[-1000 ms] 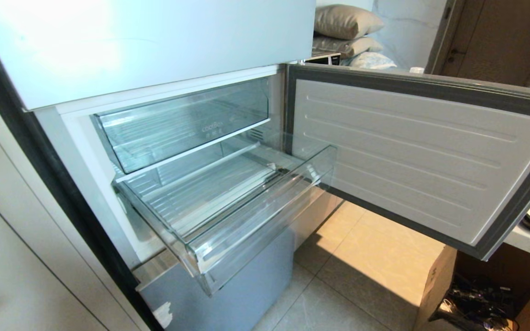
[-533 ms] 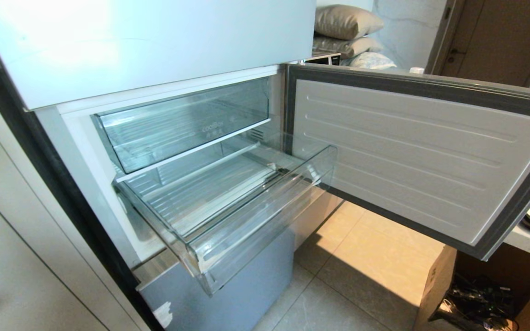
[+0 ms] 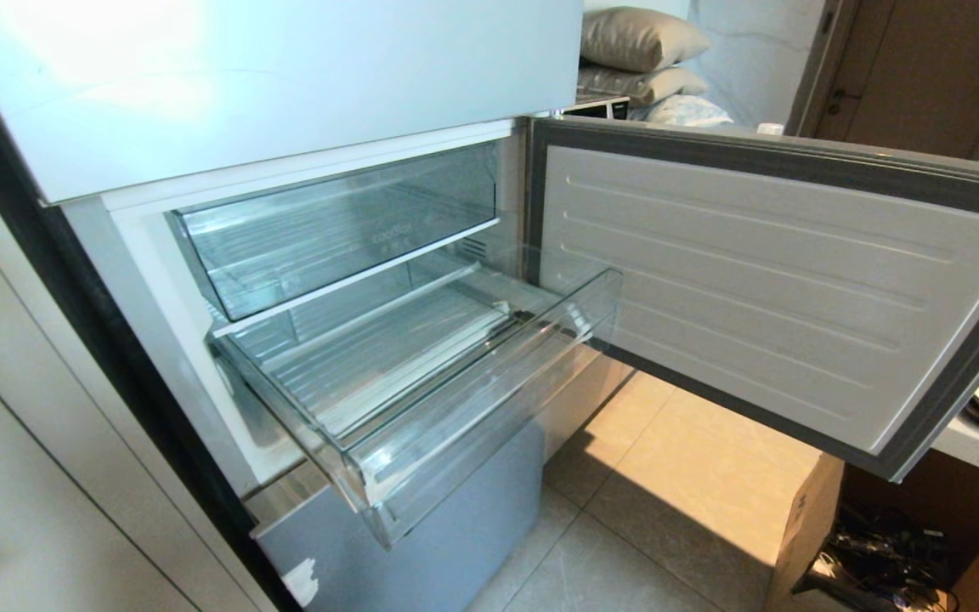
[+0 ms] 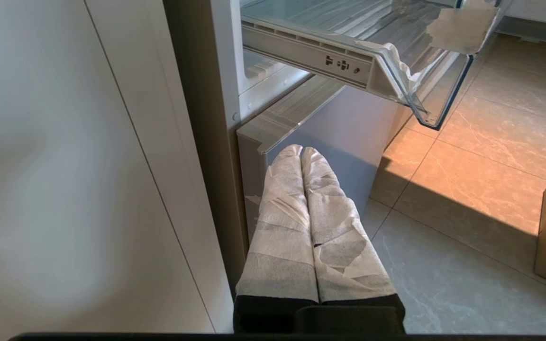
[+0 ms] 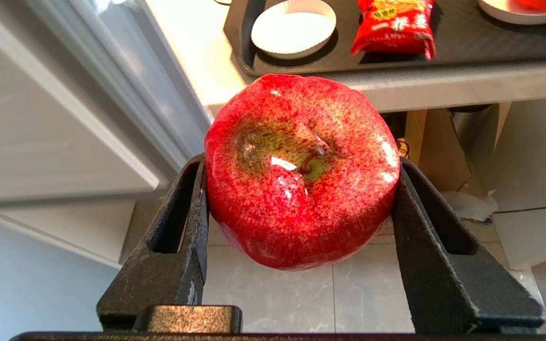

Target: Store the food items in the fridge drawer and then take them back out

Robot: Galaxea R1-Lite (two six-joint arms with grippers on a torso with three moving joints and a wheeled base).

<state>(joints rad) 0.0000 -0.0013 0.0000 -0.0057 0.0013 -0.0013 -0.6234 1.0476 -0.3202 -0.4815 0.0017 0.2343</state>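
Note:
The fridge drawer (image 3: pixel 489 408), clear with a ribbed floor and a thick front lip, is pulled out and has nothing in it. No arm shows in the head view. One food item, a glossy red apple (image 5: pixel 301 199), sits stem-up between the black fingers of my right gripper (image 5: pixel 301 163), which is shut on it above the tiled floor, beside a counter. My left gripper (image 4: pixel 301 150) is shut with nothing in it, its white-wrapped fingers pressed together low by the fridge's bottom compartment, under the fridge drawer (image 4: pixel 349 61). A red shape (image 5: pixel 538 4) on a white plate is cut off at the picture's edge.
The fridge door (image 3: pixel 778 280) stands open on the right. A clear bin with faint lettering (image 3: pixel 336 229) sits above the drawer. A cardboard box (image 3: pixel 880 535) stands on the floor. The counter holds a black tray (image 5: pixel 443 47) with a white dish (image 5: pixel 293 28) and a red snack packet (image 5: pixel 391 26).

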